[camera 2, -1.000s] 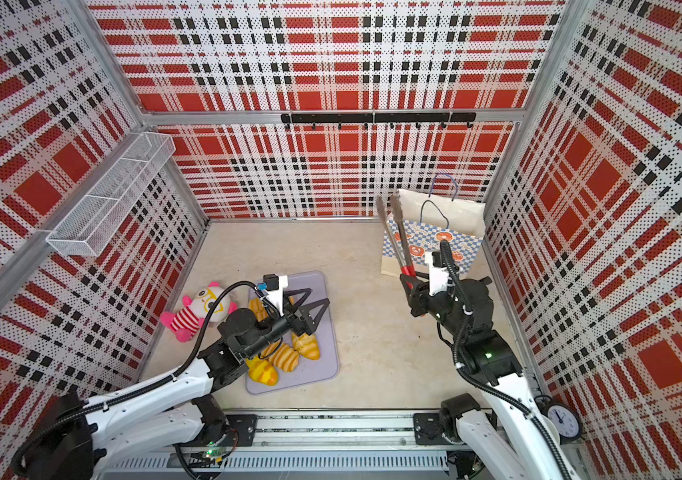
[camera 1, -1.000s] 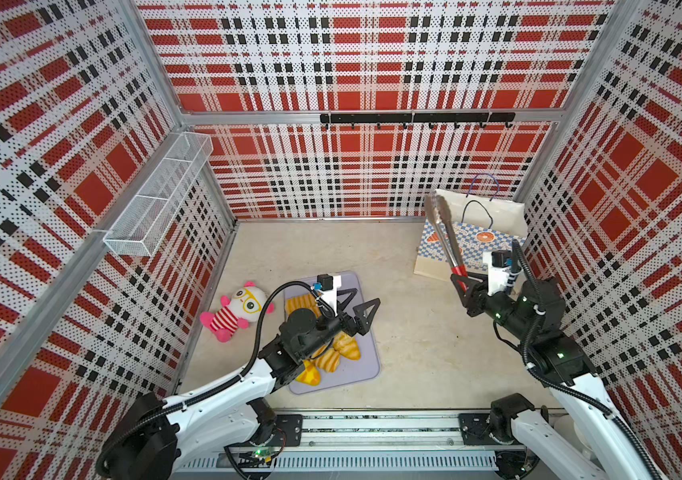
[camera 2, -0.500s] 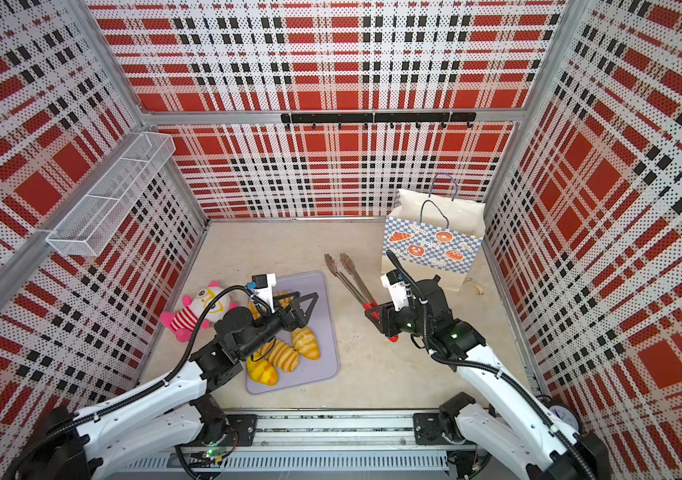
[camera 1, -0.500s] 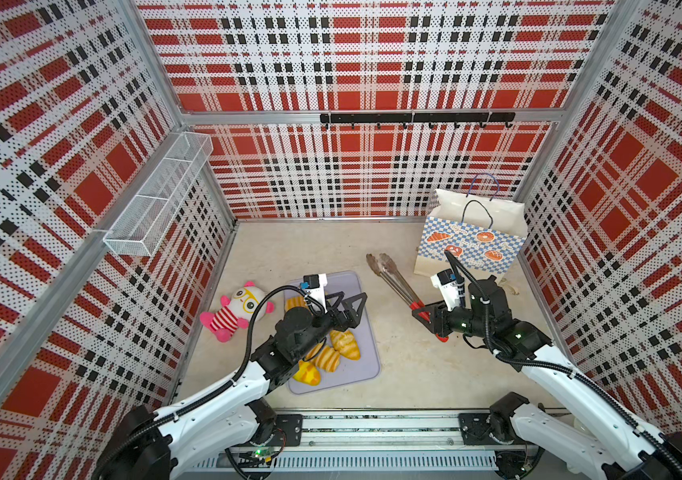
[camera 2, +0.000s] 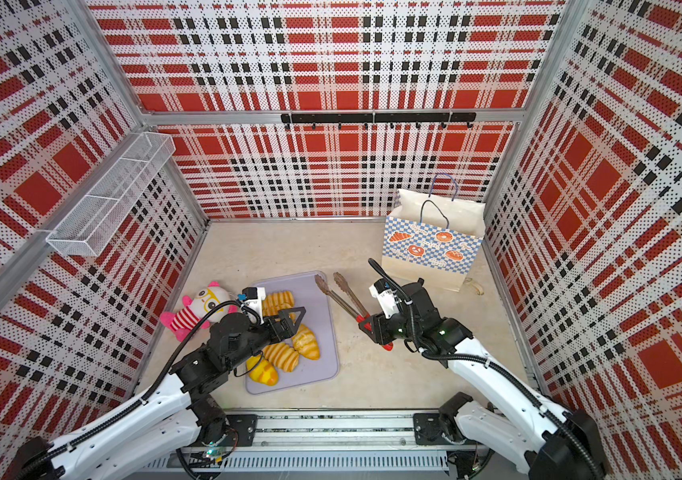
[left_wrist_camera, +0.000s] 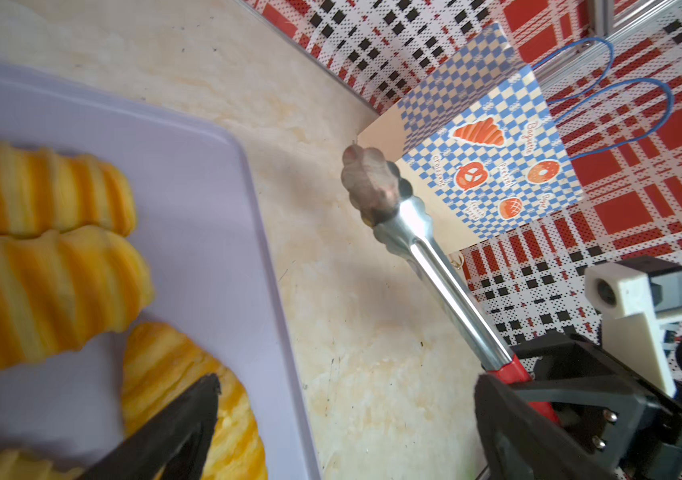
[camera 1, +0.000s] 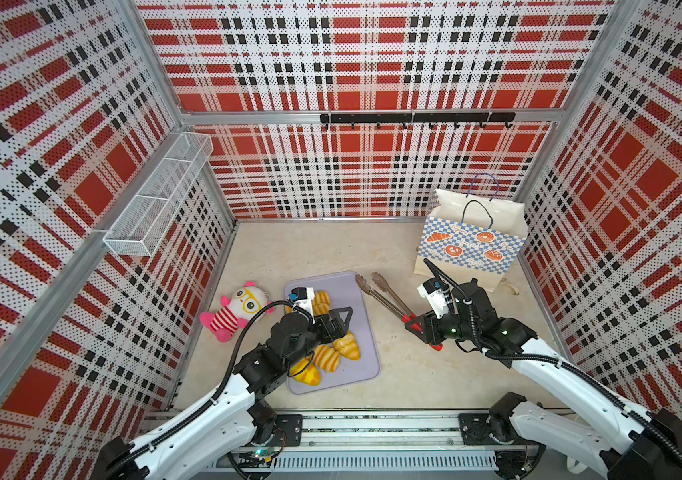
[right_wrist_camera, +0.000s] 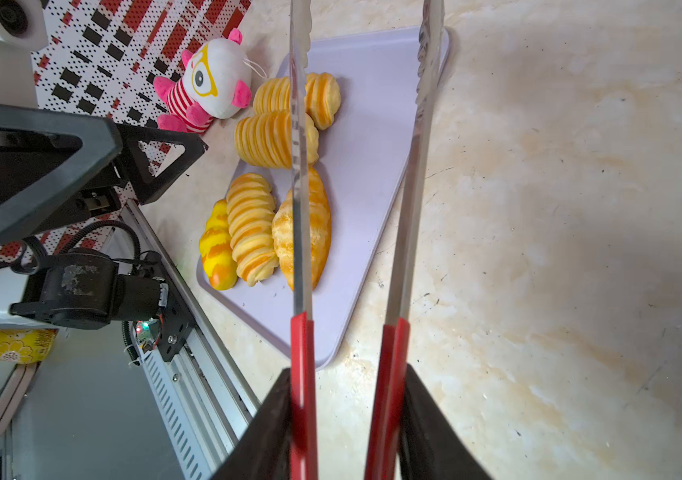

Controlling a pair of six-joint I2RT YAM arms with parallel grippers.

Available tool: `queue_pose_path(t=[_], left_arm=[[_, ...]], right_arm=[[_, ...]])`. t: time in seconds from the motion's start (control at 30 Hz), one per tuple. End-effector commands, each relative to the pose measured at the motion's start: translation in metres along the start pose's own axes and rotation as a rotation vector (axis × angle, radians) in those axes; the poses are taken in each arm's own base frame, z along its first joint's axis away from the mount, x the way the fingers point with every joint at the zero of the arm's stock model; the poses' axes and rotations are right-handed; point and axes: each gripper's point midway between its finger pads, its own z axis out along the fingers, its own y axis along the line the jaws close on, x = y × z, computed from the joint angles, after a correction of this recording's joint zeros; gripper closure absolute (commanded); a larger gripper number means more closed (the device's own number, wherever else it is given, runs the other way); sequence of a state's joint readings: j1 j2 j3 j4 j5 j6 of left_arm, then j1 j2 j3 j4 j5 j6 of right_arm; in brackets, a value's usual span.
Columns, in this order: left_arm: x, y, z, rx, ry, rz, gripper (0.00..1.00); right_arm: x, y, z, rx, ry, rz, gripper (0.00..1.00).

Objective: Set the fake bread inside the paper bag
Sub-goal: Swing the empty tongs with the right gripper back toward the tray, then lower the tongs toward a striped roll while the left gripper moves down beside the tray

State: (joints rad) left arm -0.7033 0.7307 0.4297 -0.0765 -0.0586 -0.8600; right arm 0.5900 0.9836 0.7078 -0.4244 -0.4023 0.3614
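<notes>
Beige tabletop, red plaid walls

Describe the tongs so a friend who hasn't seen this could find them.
Find the lilac tray of yellow toy breads on the beige floor. By its right edge slant metal tongs, red handles pinched in the right tool; unlike the soft breads nearby, they are thin shiny steel.

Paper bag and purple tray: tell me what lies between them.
Both top views show the tongs, held by the right gripper at their red handles, reaching across bare tabletop between the paper bag and the tray.
</notes>
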Motion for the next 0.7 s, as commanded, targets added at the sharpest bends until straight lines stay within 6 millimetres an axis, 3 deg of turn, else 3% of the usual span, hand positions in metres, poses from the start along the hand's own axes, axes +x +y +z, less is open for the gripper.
queue_pose_path(t=[0.0, 0.1, 0.27, 0.43, 0.57, 0.67], left_arm=[[-0.004, 0.005, -0.011, -0.046, 0.009, -0.031, 0.02], [-0.001, 0.012, -0.017, -0.078, 0.023, -0.035, 0.02], [-0.005, 0.023, -0.031, -0.17, 0.035, -0.01, 0.02], [-0.021, 0.015, -0.051, -0.157, -0.007, -0.013, 0.02], [-0.024, 0.011, -0.06, -0.144, 0.007, -0.012, 0.02], [-0.028, 0.014, -0.069, -0.154, 0.018, -0.01, 0.02]], right_arm=[[-0.008, 0.007, 0.0, -0.007, -0.021, -0.073, 0.6], [-0.005, 0.015, 0.005, 0.015, 0.002, -0.146, 0.59], [-0.019, 0.032, 0.01, 0.117, -0.048, -0.368, 0.61], [-0.027, 0.047, 0.021, 0.155, -0.064, -0.594, 0.62], [-0.032, 0.049, 0.028, 0.219, -0.05, -0.781, 0.62], [-0.035, 0.062, 0.032, 0.195, -0.064, -0.892, 0.63]])
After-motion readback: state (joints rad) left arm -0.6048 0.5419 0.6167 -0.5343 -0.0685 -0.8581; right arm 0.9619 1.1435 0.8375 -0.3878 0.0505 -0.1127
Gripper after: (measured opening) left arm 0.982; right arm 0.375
